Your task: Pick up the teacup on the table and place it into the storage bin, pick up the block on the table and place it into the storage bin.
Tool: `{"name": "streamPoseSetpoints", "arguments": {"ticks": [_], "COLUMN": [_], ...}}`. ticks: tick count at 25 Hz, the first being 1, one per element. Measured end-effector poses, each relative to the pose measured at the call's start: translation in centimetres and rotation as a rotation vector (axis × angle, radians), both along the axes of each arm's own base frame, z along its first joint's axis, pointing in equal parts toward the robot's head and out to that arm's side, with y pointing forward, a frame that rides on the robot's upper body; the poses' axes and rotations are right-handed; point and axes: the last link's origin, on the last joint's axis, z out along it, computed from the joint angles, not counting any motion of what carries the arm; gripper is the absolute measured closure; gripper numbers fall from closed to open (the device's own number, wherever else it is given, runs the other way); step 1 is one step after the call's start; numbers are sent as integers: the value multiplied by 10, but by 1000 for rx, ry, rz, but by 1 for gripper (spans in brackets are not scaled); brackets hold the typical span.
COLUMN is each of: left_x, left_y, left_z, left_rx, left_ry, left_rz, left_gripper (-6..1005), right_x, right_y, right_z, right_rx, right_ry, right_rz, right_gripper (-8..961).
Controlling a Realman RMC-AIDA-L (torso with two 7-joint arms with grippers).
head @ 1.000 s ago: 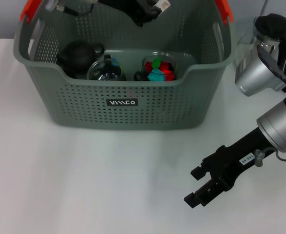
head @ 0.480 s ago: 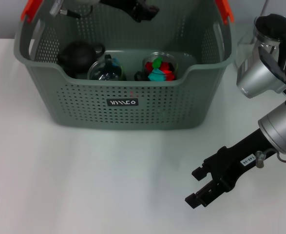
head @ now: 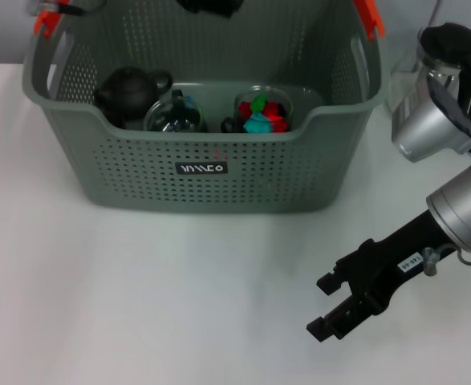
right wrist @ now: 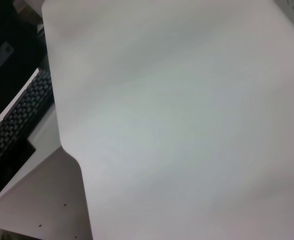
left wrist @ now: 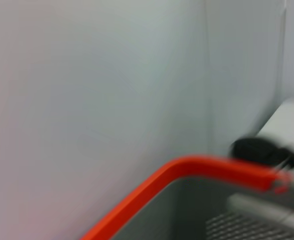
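Observation:
The grey-green perforated storage bin [head: 203, 172] stands at the back middle of the white table. Inside it are a black teapot [head: 131, 90], a glass teacup [head: 173, 116] and a second glass cup holding red, green and cyan blocks [head: 261, 112]. Only a dark tip of my left gripper [head: 209, 6] shows at the top edge, above the bin's back wall. In the left wrist view the bin's orange-red handle [left wrist: 187, 170] is close by. My right gripper [head: 329, 305] hovers low over the table at the front right, open and empty.
A glass pitcher with a black lid [head: 452, 48] stands to the right of the bin, behind my right arm's silver joint [head: 424, 128]. The right wrist view shows the bare table [right wrist: 187, 125], its edge, and a keyboard [right wrist: 16, 117] below it.
My left gripper has drawn back from over the bin until only its tip remains in the head view. The right gripper has hardly moved.

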Motion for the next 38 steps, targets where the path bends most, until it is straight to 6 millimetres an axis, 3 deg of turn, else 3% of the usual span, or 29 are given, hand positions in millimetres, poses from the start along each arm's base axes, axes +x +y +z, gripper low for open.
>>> {"name": "streamPoseSetpoints", "arguments": {"ticks": [4, 6, 9, 13, 18, 27, 34, 38], "left_x": [-5, -13, -37, -76, -116, -164, -189, -194], "left_y": [-60, -87, -117, -139, -152, -164, -159, -159], "left_z": [22, 30, 36, 35, 20, -13, -42, -51], "left_rx": [-121, -171, -224, -280, -276, -279, -293, -343], "left_ry": [-206, -305, -422, -525, -571, -563, -509, -486], "left_rz": [-129, -206, -255, -244, -174, -83, 8, 41], "left_gripper": [257, 79, 81, 84, 84, 85, 85, 85], "right_x": [0, 0, 1, 1, -2, -9, 8, 20], "right_y": [1, 1, 2, 6, 9, 7, -5, -13], "right_z": [0, 1, 2, 7, 10, 14, 21, 24], "right_rx": [4, 6, 15, 38, 74, 155, 204, 211], "right_ry": [6, 11, 29, 61, 136, 342, 430, 432], "right_rz": [14, 23, 46, 76, 141, 231, 229, 213], "right_gripper": [13, 13, 13, 12, 12, 11, 12, 11]}}
